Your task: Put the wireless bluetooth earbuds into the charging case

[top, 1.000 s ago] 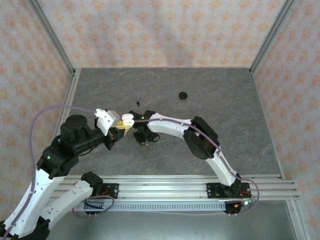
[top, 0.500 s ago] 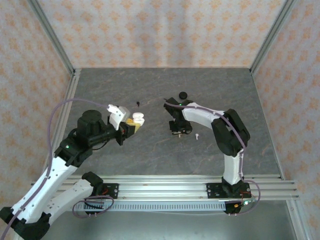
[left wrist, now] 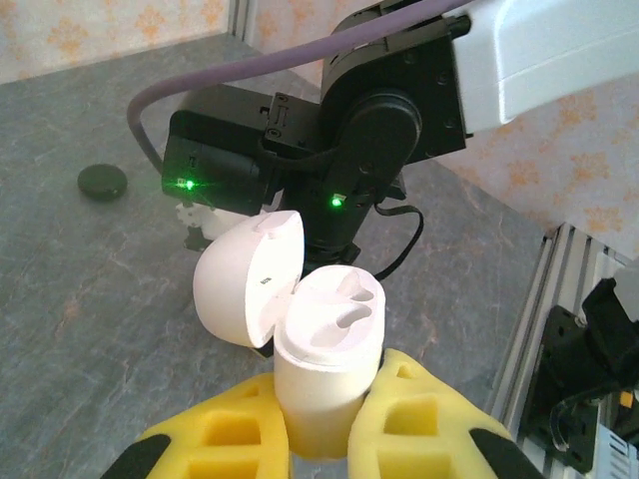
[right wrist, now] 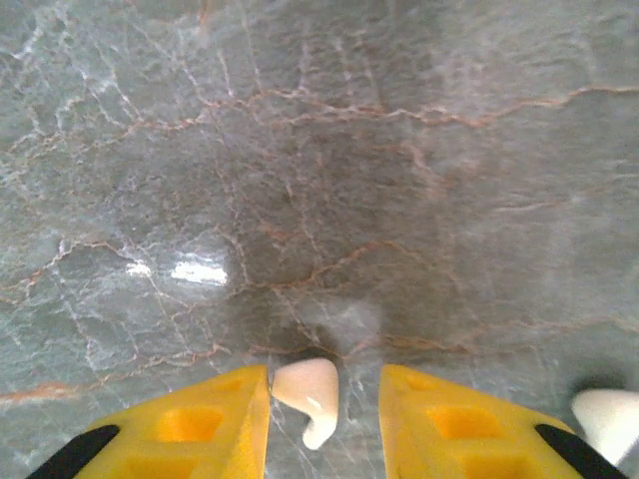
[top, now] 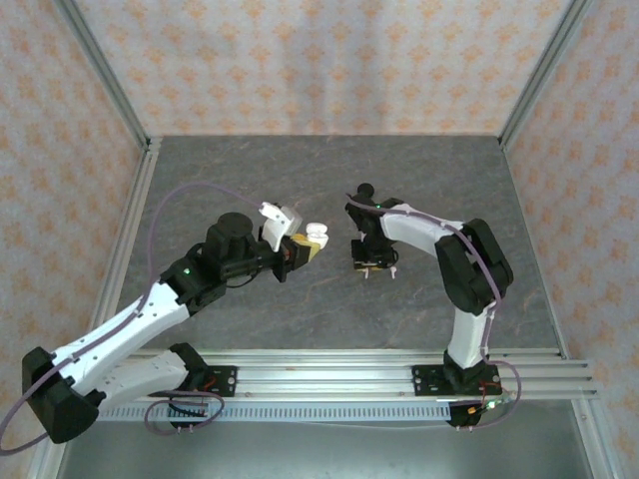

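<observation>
Both arms have moved in the last half second. My left gripper (top: 295, 251) has swung the charging case (top: 316, 237) toward frame centre, and my right gripper (right wrist: 324, 384) has come down over a white earbud (right wrist: 303, 389). At the bottom of the right wrist view the bud lies on the table (right wrist: 319, 200) between parted jaws, closer to the frame-left one, its stem running along them. Left of it in the top view, my left jaws clamp the case, lid (left wrist: 250, 274) open and sockets up.

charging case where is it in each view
top external: charging case at centre, open, held in the left tool.
left wrist: bottom centre, between the yellow fingers, lid hinged to the left.
shared landmark: black disc, up-right of the case from above, upper left at the wrist.
</observation>
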Controlling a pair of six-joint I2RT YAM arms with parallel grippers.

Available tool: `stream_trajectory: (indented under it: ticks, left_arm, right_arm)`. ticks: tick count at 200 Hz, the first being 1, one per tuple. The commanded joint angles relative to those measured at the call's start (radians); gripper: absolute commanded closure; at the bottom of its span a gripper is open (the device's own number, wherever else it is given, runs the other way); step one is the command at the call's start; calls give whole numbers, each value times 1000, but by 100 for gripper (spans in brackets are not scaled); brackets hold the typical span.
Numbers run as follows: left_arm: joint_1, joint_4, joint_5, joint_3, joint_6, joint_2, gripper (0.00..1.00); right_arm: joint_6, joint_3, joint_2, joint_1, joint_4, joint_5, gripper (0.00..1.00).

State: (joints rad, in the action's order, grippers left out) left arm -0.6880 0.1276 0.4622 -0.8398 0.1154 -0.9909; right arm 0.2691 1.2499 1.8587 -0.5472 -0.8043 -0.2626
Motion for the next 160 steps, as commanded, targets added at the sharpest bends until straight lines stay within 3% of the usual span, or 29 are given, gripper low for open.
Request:
stream_trajectory:
  ticks: [1, 76, 160]
  left_arm:
    - [-16, -131, -71, 28, 40, -3, 100]
    - [-20, -129, -127, 59, 58, 4, 100]
    - [-22, -98, -132, 55, 48, -12, 100]
  right_arm:
    - [-31, 24, -68, 25, -66, -7, 65]
    - [-83, 102, 26, 54, -96, -193, 65]
    - [-67, 105, 76, 31, -107, -151, 66]
